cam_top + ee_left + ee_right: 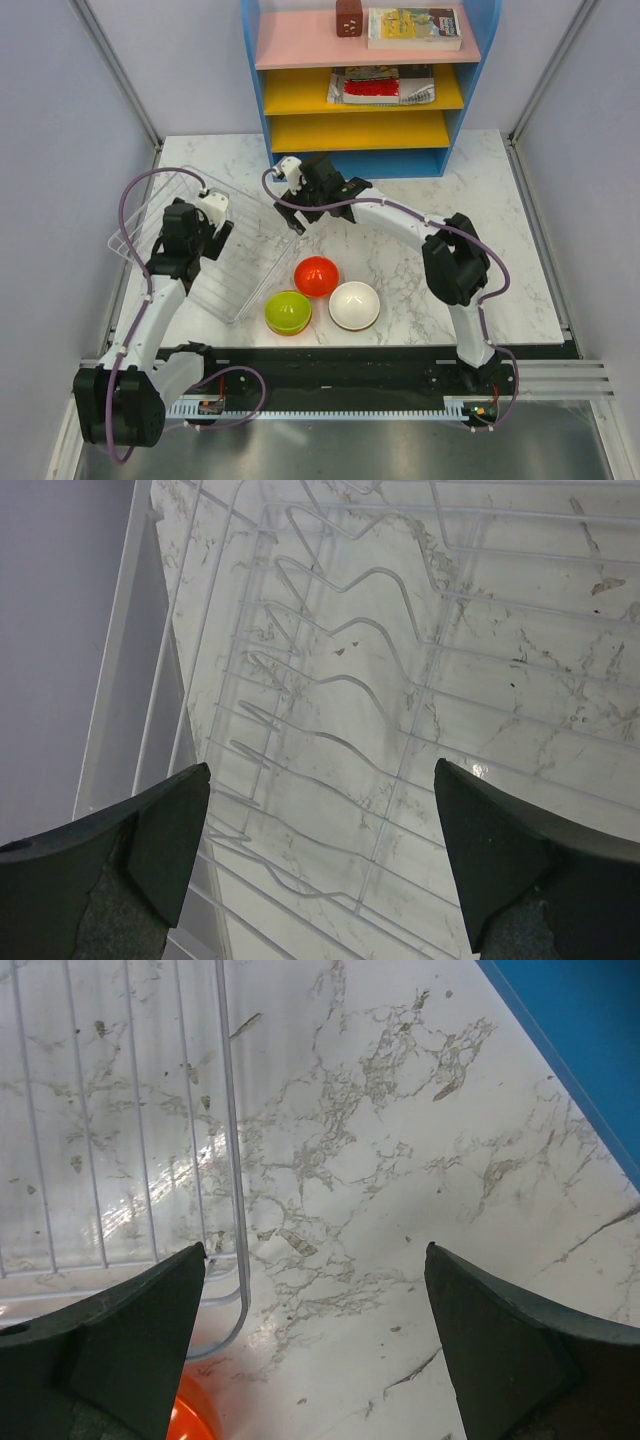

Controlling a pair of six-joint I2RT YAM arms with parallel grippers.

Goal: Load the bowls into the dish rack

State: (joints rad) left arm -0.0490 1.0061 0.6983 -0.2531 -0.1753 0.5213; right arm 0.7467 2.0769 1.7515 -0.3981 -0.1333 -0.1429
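The white wire dish rack (pixel 245 265) with its clear tray lies at the table's left and holds no bowls. A red bowl (pixel 316 276), a lime green bowl (pixel 288 311) nested on an orange one, and a white bowl (pixel 354 305) sit on the marble in front of the rack's right side. My left gripper (pixel 205 245) hovers open and empty over the rack's prongs (pixel 330 680). My right gripper (pixel 303 215) hovers open and empty over the rack's right corner (pixel 228 1160), the red bowl's edge (pixel 195 1415) just below its left finger.
A blue shelf unit (pixel 365 70) with pink and yellow shelves, books and a brown box stands at the back centre; its blue base (pixel 580 1040) is close to my right gripper. Bare marble (pixel 480 200) lies to the right.
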